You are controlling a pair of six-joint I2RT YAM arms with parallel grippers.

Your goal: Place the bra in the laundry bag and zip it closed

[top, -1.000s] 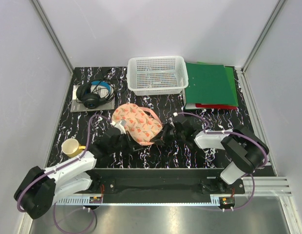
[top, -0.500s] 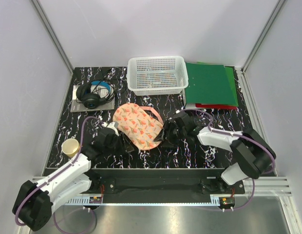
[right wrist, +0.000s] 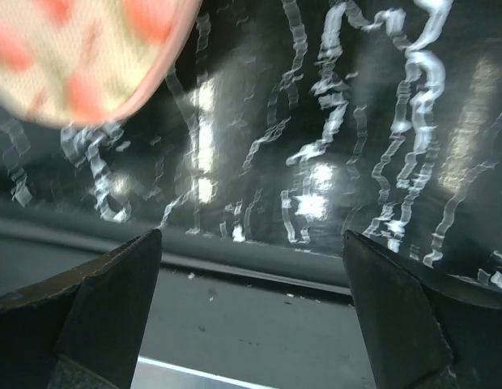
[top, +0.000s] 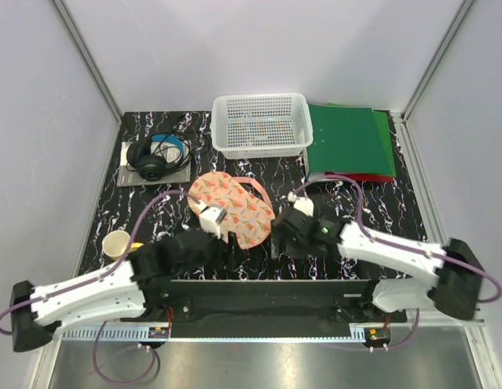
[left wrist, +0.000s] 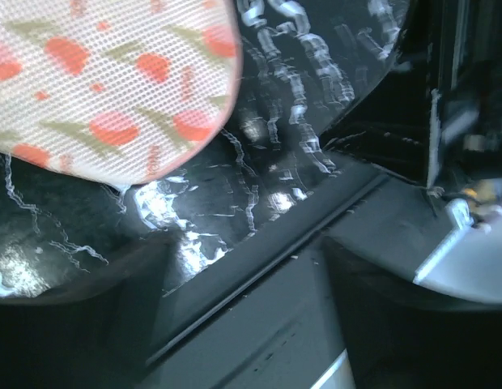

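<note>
Here, a yellow cup point(top: 116, 243) stands well off to the left of the left hand point(left wrist: 247, 267). Black headphones point(top: 156, 159) lie on a grey pad point(top: 182, 175) far ahead of that hand. The left hand hangs low over the near edge of the black marbled desk point(top: 372, 203), its fingers spread apart and grasping nothing. The laundry bag point(top: 231, 209) lies flat on the desk between the two hands, printed side up. It sits just ahead and to the right of the left hand, and just to the left of the right hand point(right wrist: 251, 237). In both wrist views its pink-edged rim shows beyond the fingers, not between them. A white mesh basket point(top: 261, 123) stands far ahead of both hands. The right hand is likewise released, fingers wide over bare desk. Green folders point(top: 350, 139) lie far ahead of it, to its right.
</note>
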